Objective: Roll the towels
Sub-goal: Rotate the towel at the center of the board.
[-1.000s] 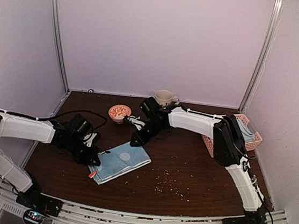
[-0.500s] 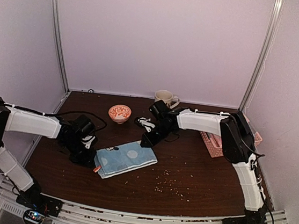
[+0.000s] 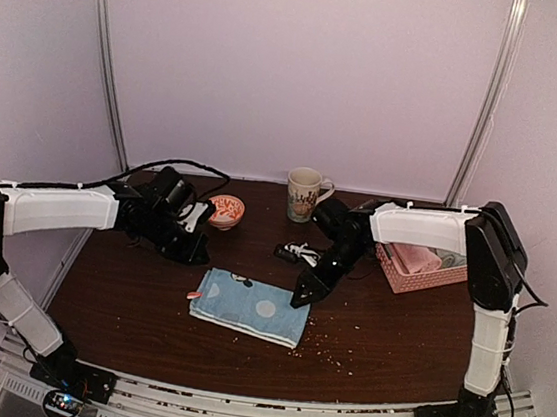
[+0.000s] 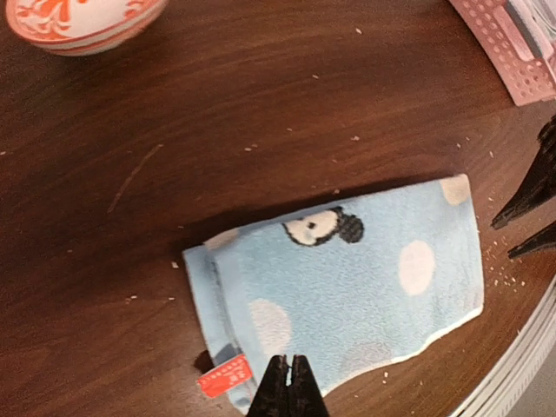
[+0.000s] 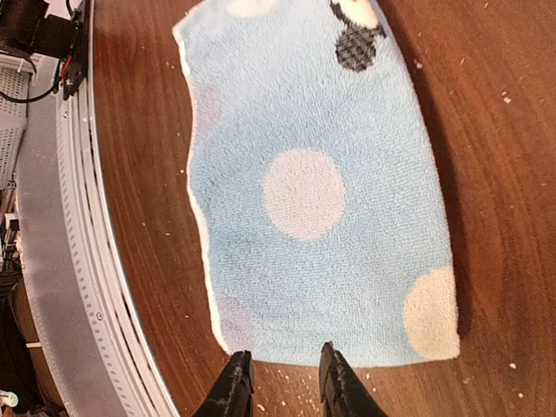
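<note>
Lying flat near the front edge of the table, your light blue spotted towel is unrolled, red tag at its left end. Right gripper sits just off the towel's right edge, fingers slightly apart, nothing between them. Left gripper is pinched together, empty, near the bowl. Pink towel sits in the basket at right.
</note>
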Robot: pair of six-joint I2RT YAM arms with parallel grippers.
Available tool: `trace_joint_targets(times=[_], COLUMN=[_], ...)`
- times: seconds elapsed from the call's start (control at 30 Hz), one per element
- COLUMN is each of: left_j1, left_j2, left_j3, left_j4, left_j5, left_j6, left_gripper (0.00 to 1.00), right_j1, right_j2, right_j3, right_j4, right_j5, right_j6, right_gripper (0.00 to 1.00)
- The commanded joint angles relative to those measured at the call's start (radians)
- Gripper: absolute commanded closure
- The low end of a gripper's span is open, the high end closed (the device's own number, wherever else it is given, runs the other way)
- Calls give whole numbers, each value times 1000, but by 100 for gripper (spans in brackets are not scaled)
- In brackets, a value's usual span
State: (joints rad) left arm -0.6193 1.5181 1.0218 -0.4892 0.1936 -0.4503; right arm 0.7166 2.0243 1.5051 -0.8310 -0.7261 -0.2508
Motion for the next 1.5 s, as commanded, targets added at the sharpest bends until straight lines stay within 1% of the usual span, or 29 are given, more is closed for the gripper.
trace_joint_targets(times=[0.0, 0.07, 0.13, 0.3, 0.37, 0.5, 0.6, 0.77, 0.87, 0.97, 1.07, 1.13, 1.2, 1.27, 1.33, 1.37, 1.4, 1.43, 1.47], left_j1=[-33, -36, -36, -35, -35, -36, -46, -64, -68, -90, -106, -109, -114, -118, -122, -123, -124, -127, -130], left_j2=[48, 69, 98, 236, 307, 452, 527, 620, 582, 473, 361, 303, 259, 235, 234, 242, 253, 267, 281], left_j3=[-4, -16, -14, 83, 131, 241, 348, 528, 558, 514, 436, 382, 315, 236, 189, 174, 163, 154, 144], left_j4=[88, 120, 139, 89, 84, 96, 111, 64, 65, 99, 121, 123, 141, 179, 214, 229, 246, 264, 287], left_j5=[103, 115, 83, -125, -173, -150, -150, -145, -153, -170, -158, -113, -67, -16, 13, 23, 35, 51, 71], left_j6=[9, -11, -33, -40, -14, 38, 79, 147, 200, 248, 244, 226, 205, 176, 151, 139, 126, 112, 90], left_gripper=[100, 100, 100, 100, 100, 100, 100, 100, 100, 99, 89, 86, 85, 85, 87, 88, 90, 91, 91], right_j1=[-62, -99, -126, -142, -141, -146, -155, -177, -184, -186, -187, -191, -196, -198, -200, -202, -203, -205, -207], right_j2=[-61, -50, -47, -69, -78, -106, -134, -163, -186, -218, -270, -309, -361, -427, -477, -478, -463, -431, -387], right_j3=[26, 26, 14, -13, -20, -43, -67, -72, -69, -64, -41, -23, -25, -58, -115, -132, -133, -110, -67], right_j4=[-38, -28, -8, 24, 23, 34, 54, 47, 41, 45, 44, 61, 137, 258, 389, 414, 404, 359, 282], right_j5=[-25, -26, -18, -12, -15, 3, 16, 18, 23, 40, 68, 113, 187, 312, 457, 492, 497, 426, 340], right_j6=[-74, -84, -94, -120, -127, -127, -125, -132, -140, -145, -155, -147, -120, -84, -20, 13, 40, 29, 3], right_gripper=[73, 73, 73, 73, 73, 73, 73, 72, 72, 72, 73, 73, 73, 72, 70, 53, 13, 2, 0])
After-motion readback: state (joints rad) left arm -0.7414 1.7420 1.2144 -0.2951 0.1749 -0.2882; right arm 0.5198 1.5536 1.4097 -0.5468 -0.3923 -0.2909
